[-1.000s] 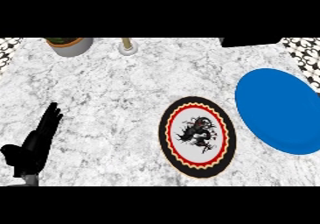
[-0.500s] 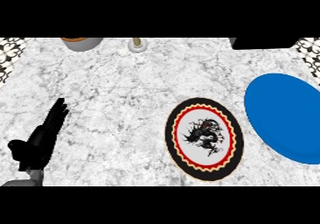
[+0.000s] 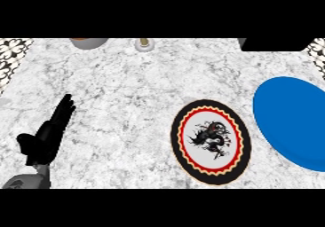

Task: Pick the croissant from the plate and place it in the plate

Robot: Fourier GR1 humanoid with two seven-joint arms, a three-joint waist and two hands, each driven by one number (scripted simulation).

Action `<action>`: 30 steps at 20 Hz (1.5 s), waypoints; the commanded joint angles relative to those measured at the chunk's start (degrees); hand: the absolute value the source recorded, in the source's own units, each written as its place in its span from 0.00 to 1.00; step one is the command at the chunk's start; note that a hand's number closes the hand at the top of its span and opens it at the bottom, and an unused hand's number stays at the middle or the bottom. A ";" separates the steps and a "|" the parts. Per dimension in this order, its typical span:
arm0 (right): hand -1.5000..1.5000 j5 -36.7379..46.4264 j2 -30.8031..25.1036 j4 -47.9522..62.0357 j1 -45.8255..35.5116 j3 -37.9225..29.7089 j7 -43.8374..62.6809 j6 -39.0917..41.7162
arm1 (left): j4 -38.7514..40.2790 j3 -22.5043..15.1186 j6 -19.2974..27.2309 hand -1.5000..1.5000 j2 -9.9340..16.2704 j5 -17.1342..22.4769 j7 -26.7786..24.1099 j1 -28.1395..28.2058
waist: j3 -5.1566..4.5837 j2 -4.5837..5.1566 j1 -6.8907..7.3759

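A patterned plate [image 3: 211,141] with a black and red rim and a dark dragon figure lies right of centre on the marble counter. To its right a plain blue plate [image 3: 294,120] reaches the view's right edge. No croissant shows on either plate. My left hand [image 3: 48,134] is at the lower left, open, with straight fingers pointing up and away, well clear of both plates. My right hand is out of the view.
Along the far edge stand a grey plant pot, a small pale bottle-like item [image 3: 144,44] and a black object [image 3: 273,43] at the top right. Patterned tiles border the counter at both upper corners.
The whole view has shifted: both plates and my left hand sit further right in the picture. The far objects have slid towards the top edge. The left hand keeps its open pose.
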 commanded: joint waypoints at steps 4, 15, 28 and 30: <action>1.00 4.38 1.13 -6.84 -7.39 5.13 9.64 1.71 | 0.40 1.90 -2.27 0.50 0.57 0.15 0.32 -1.09 | 0.02 0.09 0.65; 1.00 13.53 8.97 -4.50 -24.61 20.85 18.89 -1.15 | 1.19 0.64 -1.88 0.50 -2.62 -2.59 -1.00 -0.16 | 0.05 0.21 1.07; 0.00 19.32 21.50 3.58 -37.26 26.29 33.97 -8.80 | -3.30 0.78 -1.59 0.50 -3.41 -3.87 2.14 1.87 | 0.06 0.04 1.13; 0.00 17.15 19.88 8.40 -38.64 24.10 31.46 -6.45 | 1.54 2.18 -2.65 0.50 -3.33 -4.26 -1.41 -0.19 | 0.04 0.12 0.75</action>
